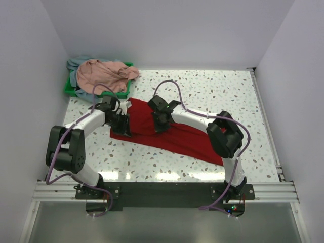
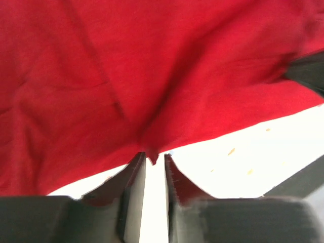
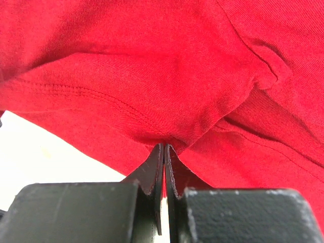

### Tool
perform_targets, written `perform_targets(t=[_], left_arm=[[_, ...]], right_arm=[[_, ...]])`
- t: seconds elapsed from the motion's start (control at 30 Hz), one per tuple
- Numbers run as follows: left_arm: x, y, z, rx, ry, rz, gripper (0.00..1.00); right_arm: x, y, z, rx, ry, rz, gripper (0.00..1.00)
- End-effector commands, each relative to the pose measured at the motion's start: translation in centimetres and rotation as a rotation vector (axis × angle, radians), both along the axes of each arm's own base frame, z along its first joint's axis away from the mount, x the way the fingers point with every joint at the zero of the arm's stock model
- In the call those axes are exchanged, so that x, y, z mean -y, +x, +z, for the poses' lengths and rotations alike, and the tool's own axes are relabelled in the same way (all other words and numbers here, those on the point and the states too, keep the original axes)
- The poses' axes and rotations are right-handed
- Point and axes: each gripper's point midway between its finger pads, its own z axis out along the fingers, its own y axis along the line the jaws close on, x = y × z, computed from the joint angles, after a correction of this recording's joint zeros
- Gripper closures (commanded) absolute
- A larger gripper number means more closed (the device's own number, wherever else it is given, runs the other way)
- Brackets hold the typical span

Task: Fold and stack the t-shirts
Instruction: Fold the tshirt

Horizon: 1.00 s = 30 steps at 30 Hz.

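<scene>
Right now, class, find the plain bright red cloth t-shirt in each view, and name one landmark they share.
Top external: the plain bright red cloth t-shirt lies spread across the middle.
Left wrist: fills the top and left, its edge at the left gripper.
Right wrist: fills most of the picture, pinched by the right gripper.
Shared landmark: the white speckled table top, pale beneath the shirt's edge in both wrist views.

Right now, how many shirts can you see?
3: red t-shirt spread on the table, pink t-shirt heaped on the green tray, grey-blue t-shirt beneath it. More may hide underneath.
</scene>
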Motion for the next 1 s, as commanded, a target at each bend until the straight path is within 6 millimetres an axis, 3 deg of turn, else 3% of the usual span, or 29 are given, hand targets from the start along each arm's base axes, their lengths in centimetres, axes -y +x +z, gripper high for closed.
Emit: perform_targets(t=[0.0, 0.1, 0.37, 0.67, 0.83, 0.97], left_arm=[[-1.9, 0.2, 0.4, 0.015, 0.113, 0.043, 0.73], [-2.2, 0.9, 0.9, 0.023, 0.131, 0.062, 0.6], [-1.1, 4.6, 4.7, 0.143, 0.061, 0.115, 0.54], [1.5, 9.3, 4.9, 0.211, -0.095, 0.179, 0.54], [3.7, 9.6, 3.8, 0.179, -0.246, 0.223, 0.55], [3.2, 9.2, 1.3, 0.12, -0.215, 0.239, 0.55]], right_arm=[[0.0, -0.5, 2.0, 0.018, 0.027, -0.008, 1.0], [0.1, -0.6, 1.9, 0.015, 0.028, -0.008, 1.0], [0.5, -0.9, 2.0, 0.012, 0.019, -0.006, 1.0], [1.0, -1.5, 1.9, 0.001, 0.017, -0.01, 1.0], [1.4, -1.6, 1.8, 0.001, 0.005, -0.012, 1.0], [1.3, -1.6, 1.9, -0.001, 0.009, -0.011, 1.0]])
